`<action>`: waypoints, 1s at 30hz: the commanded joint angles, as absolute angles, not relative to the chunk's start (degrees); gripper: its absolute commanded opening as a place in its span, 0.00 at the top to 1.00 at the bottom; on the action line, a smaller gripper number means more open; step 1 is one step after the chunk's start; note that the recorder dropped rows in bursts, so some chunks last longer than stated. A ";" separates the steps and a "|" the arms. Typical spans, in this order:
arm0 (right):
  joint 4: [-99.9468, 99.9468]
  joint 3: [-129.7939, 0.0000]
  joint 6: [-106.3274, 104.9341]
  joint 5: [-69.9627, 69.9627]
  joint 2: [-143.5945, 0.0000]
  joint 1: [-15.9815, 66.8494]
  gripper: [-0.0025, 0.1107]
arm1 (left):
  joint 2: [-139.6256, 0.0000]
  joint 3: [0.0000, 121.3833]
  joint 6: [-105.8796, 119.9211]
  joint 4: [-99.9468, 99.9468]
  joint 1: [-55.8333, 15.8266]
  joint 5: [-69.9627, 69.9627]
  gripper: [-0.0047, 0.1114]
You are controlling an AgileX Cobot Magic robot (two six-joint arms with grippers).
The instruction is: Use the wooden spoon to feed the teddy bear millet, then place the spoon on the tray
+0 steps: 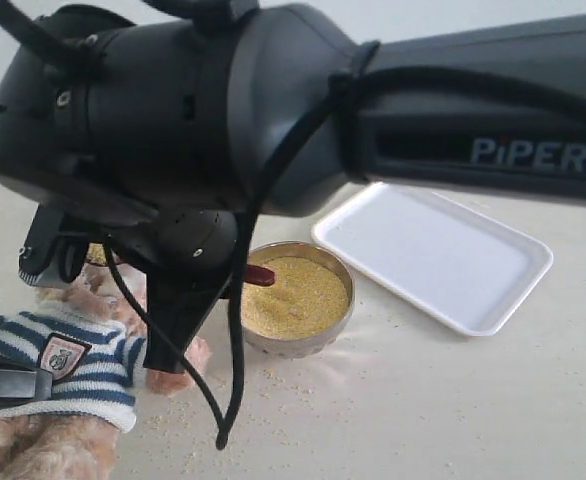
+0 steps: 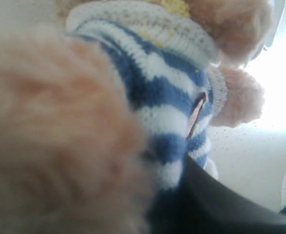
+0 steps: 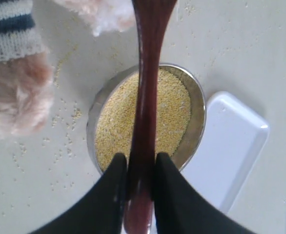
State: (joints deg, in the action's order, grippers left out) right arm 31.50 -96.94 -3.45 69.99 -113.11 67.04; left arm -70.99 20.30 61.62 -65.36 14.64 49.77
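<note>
Yellow millet (image 1: pixel 298 295) in round steel bowl (image 1: pixel 295 347)

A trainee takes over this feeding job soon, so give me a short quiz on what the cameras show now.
1. True or false: the wooden spoon lies on the tray.
2. Which part of the spoon does the right pincer clamp? A the oval end; B the handle; C none, it is open.
3. What fills the steel bowl?
Key: 1 false, it is held over the bowl; 2 B; 3 millet.
</note>
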 commanded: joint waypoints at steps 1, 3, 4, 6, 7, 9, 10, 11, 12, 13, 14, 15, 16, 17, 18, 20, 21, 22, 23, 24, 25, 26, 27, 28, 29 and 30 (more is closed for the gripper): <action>34.80 -97.29 -1.85 69.96 -114.73 68.51 0.98 | -70.49 20.08 61.74 -66.17 14.75 50.34 0.92; 35.66 -97.29 -0.85 69.96 -115.65 69.15 0.98 | -70.49 20.08 61.74 -66.17 14.75 50.34 0.92; 36.61 -97.29 0.00 69.96 -116.08 69.21 0.98 | -70.49 20.08 61.74 -66.17 14.75 50.34 0.92; 38.99 -97.29 2.99 69.96 -116.70 69.82 0.98 | -70.49 20.08 61.74 -66.17 14.75 50.34 0.92; 39.77 -97.29 3.60 69.96 -117.00 70.23 0.98 | -70.49 20.08 61.74 -66.17 14.75 50.34 0.92; 41.26 -97.29 4.33 69.96 -117.23 70.88 0.98 | -70.49 20.08 61.74 -66.17 14.75 50.34 0.92; 41.55 -97.29 4.77 69.96 -117.23 71.11 0.98 | -70.49 20.08 61.74 -66.17 14.75 50.34 0.92; 41.78 -97.17 5.44 69.96 -117.23 71.36 0.98 | -70.49 20.08 61.74 -66.17 14.75 50.34 0.92; 41.78 -97.18 6.02 69.96 -117.23 71.44 0.98 | -70.49 20.08 61.74 -66.17 14.75 50.34 0.92; 41.78 -96.96 6.40 69.96 -117.23 71.48 0.98 | -70.49 20.08 61.74 -66.17 14.75 50.34 0.92; 42.18 -96.56 7.13 69.96 -117.23 71.81 0.98 | -70.49 20.08 61.74 -66.17 14.75 50.34 0.92; 42.80 -95.78 7.73 69.96 -117.23 71.91 0.98 | -70.49 20.08 61.74 -66.17 14.75 50.34 0.92; 43.23 -95.06 8.37 69.96 -117.23 72.20 0.98 | -70.49 20.08 61.74 -66.17 14.75 50.34 0.92; 43.78 -94.02 8.81 69.96 -117.23 72.48 0.98 | -70.49 20.08 61.74 -66.17 14.75 50.34 0.92; 43.94 -93.02 9.02 69.96 -117.23 72.57 0.98 | -70.49 20.08 61.74 -66.17 14.75 50.34 0.92; 44.24 -91.21 10.33 69.96 -117.23 72.71 0.98 | -70.49 20.08 61.74 -66.17 14.75 50.34 0.92; 44.90 -90.34 11.08 69.96 -117.23 73.03 0.98 | -70.49 20.08 61.74 -66.17 14.75 50.34 0.92; 45.91 -89.60 11.76 69.96 -117.23 73.08 0.98 | -70.49 20.08 61.74 -66.17 14.75 50.34 0.92; 46.64 -89.24 12.09 69.96 -117.23 73.35 0.98 | -70.49 20.08 61.74 -66.17 14.75 50.34 0.92; 47.10 -89.14 12.55 69.96 -117.23 73.72 0.98 | -70.49 20.08 61.74 -66.17 14.75 50.34 0.92; 47.45 -89.14 13.23 69.96 -117.23 73.75 0.98 | -70.49 20.08 61.74 -66.17 14.75 50.34 0.92; 47.97 -89.14 13.67 69.96 -117.23 74.03 0.98 | -70.49 20.08 61.74 -66.17 14.75 50.34 0.92; 48.73 -89.14 14.28 69.96 -117.23 74.22 0.98 | -70.49 20.08 61.74 -66.17 14.75 50.34 0.92; 49.50 -89.14 14.54 69.96 -117.23 74.49 0.98 | -70.49 20.08 61.74 -66.17 14.75 50.34 0.92; 49.98 -89.14 14.68 69.96 -117.23 74.49 0.98 | -70.49 20.08 61.74 -66.17 14.75 50.34 0.92; 50.62 -89.14 14.96 69.96 -117.23 74.60 0.98 | -70.49 20.08 61.74 -66.17 14.75 50.34 0.92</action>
